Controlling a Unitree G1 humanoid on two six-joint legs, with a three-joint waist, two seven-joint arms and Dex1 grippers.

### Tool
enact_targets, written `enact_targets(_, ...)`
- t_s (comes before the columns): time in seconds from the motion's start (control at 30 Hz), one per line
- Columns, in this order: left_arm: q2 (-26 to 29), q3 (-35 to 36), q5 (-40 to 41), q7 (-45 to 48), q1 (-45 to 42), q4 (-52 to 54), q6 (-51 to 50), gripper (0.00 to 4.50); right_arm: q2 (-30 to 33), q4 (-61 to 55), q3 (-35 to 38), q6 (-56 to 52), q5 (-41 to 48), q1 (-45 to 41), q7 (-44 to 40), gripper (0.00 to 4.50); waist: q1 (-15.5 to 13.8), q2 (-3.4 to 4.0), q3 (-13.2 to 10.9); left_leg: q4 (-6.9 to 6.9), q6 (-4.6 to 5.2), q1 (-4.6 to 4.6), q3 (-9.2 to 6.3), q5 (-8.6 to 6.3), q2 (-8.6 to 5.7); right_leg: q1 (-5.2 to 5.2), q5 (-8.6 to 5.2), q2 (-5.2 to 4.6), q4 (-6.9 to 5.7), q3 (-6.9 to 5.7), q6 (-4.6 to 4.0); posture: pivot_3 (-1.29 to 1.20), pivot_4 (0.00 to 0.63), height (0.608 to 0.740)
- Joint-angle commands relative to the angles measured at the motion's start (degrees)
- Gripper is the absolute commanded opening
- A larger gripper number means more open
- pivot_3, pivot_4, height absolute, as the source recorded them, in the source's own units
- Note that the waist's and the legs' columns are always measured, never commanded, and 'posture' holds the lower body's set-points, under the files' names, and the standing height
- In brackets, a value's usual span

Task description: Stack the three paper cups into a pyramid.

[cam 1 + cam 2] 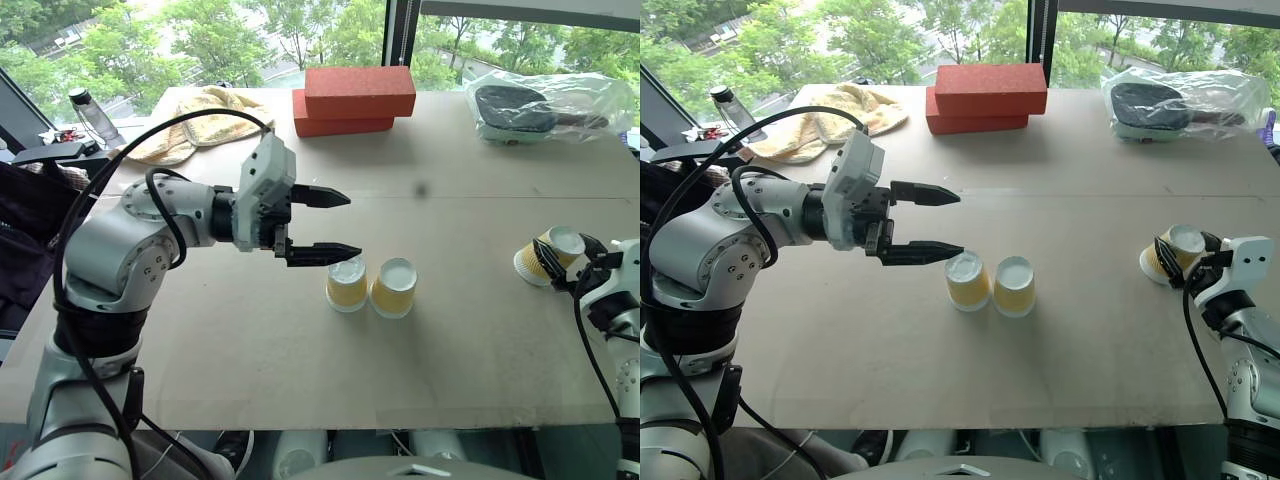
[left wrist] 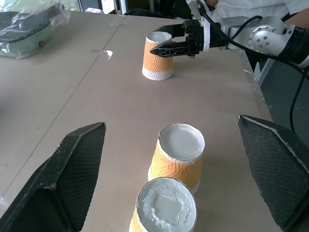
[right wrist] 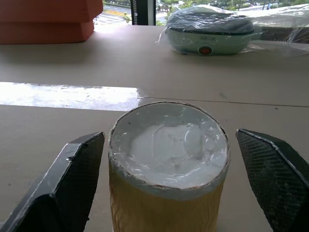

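A pale brown tabletop [image 1: 450,340] is sitting in front of windows with green trees beyond. Two red bricks [image 1: 355,98] are lying stacked at the upper centre of the frame, a yellow towel [image 1: 200,118] at the upper left, and a bagged green appliance [image 1: 540,105] at the upper right.

Two of the paper cups [image 1: 347,283] [image 1: 394,288] are standing upside down, touching side by side, at the centre of the frame. The left tool [image 1: 325,225] is hovering just left of them, its fingers spread wide and holding nothing.

The third paper cup [image 1: 550,256] is standing upside down near the right edge of the frame, well apart from the pair. The right tool [image 2: 166,41] is sitting around it, a finger on either side; I cannot tell whether the fingers are pressing on the cup.
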State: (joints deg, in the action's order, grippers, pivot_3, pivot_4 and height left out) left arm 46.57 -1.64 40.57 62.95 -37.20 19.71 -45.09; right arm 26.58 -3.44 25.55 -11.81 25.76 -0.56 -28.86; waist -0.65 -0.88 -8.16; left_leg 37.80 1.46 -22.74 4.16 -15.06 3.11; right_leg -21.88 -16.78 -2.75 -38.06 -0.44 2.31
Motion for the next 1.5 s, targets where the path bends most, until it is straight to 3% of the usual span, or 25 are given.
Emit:
enact_targets(0.03, 1.22, 1.81, 0.12, 0.26, 0.35, 1.67, 0.80, 4.50, 0.26, -0.79, 0.73, 0.62, 1.08, -0.84, -0.14, 2.36, 0.00, 0.00, 0.00, 0.00, 0.00, 0.00, 0.00, 0.00, 0.00, 0.00, 0.00, 0.00, 0.00, 0.00, 0.00, 0.00, 0.150, 0.730)
enact_targets(0.23, 4.42, 4.07, 0.03, 2.08, 2.88, 1.89, 2.36, 4.50, 2.15, -7.75, -4.41, -1.11, 1.47, -2.20, -3.85, 2.23, 0.47, 0.04, -0.02, 0.00, 0.00, 0.01, -0.01, 0.00, 0.02, -0.01, 0.00, 0.02, -0.01, 0.00, 0.00, 0.00, 0.150, 0.730)
enact_targets(0.43, 9.80, 10.33, 1.74, 7.15, 11.10, 3.55, 5.20, 4.50, 5.41, -22.21, -13.53, -16.54, 13.26, -10.93, -7.37, 2.23, 1.63, 0.18, -0.13, -0.02, 0.00, 0.05, 0.03, 0.00, 0.12, -0.03, 0.00, 0.01, -0.04, -0.01, 0.00, 0.00, 0.150, 0.730)
enact_targets(0.63, 10.07, 18.36, 3.96, 5.91, 24.80, 11.00, 5.73, 4.50, 6.87, -28.33, -20.86, -27.54, 22.77, -22.54, -9.39, 2.23, 0.90, 0.11, -0.17, -0.05, 0.01, -0.07, -0.10, -0.01, 0.18, -0.03, 0.00, -0.09, 0.06, -0.06, -0.01, 0.00, 0.150, 0.730)
enact_targets(0.93, 9.48, 19.22, 6.04, 1.59, 28.05, 16.10, 5.23, 4.50, 8.59, -26.54, -29.64, -28.06, 19.25, -27.55, -17.18, 2.23, -0.09, 0.04, -0.18, 0.02, 0.14, -0.08, -0.08, -0.08, 0.04, 0.00, 0.00, -0.24, 0.05, -0.15, -0.01, 0.00, 0.150, 0.730)
enact_targets(1.43, 11.61, 18.00, 7.48, 0.11, 26.38, 16.01, 4.53, 4.50, 6.84, -25.17, -31.54, -26.03, 13.71, -27.02, -18.87, 2.23, 0.08, 0.03, -0.19, 0.01, 0.10, -0.07, -0.07, -0.06, 0.07, -0.02, 0.00, -0.16, 0.04, -0.19, -0.01, 0.00, 0.150, 0.730)
enact_targets(1.5, 11.67, 17.83, 7.49, 0.05, 26.29, 15.98, 4.55, 4.50, 6.53, -25.22, -31.45, -25.79, 13.37, -26.92, -18.93, 3.22, 0.09, 0.03, -0.19, 0.01, 0.09, -0.07, -0.07, -0.05, 0.07, -0.02, 0.00, -0.16, 0.04, -0.19, -0.01, 0.00, 0.150, 0.730)
